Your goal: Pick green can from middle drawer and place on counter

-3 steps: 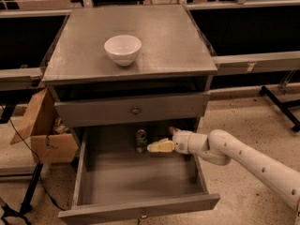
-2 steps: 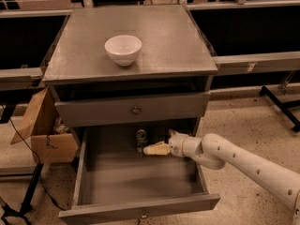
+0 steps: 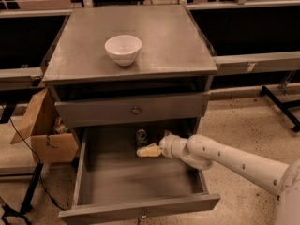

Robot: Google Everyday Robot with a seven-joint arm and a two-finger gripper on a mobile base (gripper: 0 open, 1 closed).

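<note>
The green can (image 3: 141, 136) stands at the back of the open middle drawer (image 3: 140, 206), just behind the gripper (image 3: 147, 151), which is open.

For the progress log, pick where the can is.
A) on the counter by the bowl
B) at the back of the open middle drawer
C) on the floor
B: the can stands at the back of the drawer, with the gripper close by it.
</note>
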